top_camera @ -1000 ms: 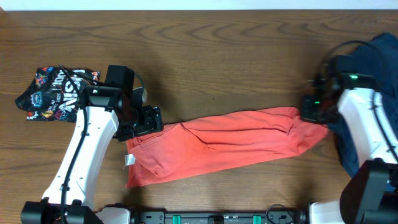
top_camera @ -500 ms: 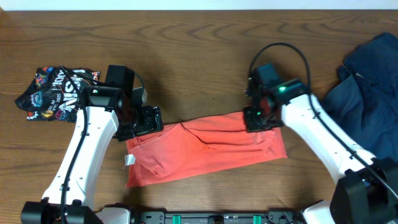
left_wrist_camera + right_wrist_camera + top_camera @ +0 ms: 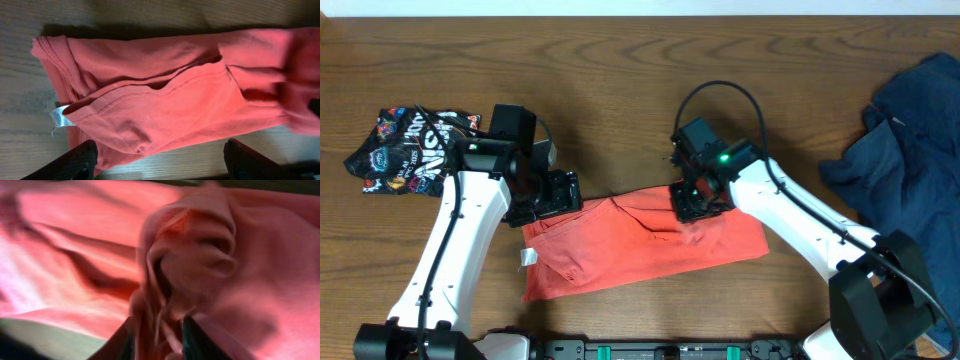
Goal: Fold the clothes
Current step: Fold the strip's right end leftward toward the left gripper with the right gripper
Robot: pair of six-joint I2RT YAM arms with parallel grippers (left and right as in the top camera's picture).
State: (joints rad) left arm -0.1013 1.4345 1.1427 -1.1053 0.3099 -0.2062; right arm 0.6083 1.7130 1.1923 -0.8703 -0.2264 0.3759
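Overhead: I see the coral T-shirt lying near my side as a narrow band, long axis left to right, with my right gripper on its upper edge. The navy garment sits crumpled far right, untouched.

Left wrist: my left gripper is spread wide above the hem end with the white label.

Right wrist: the fingers are opening at bunched coral cloth. I judge the crosswise fold only half made.
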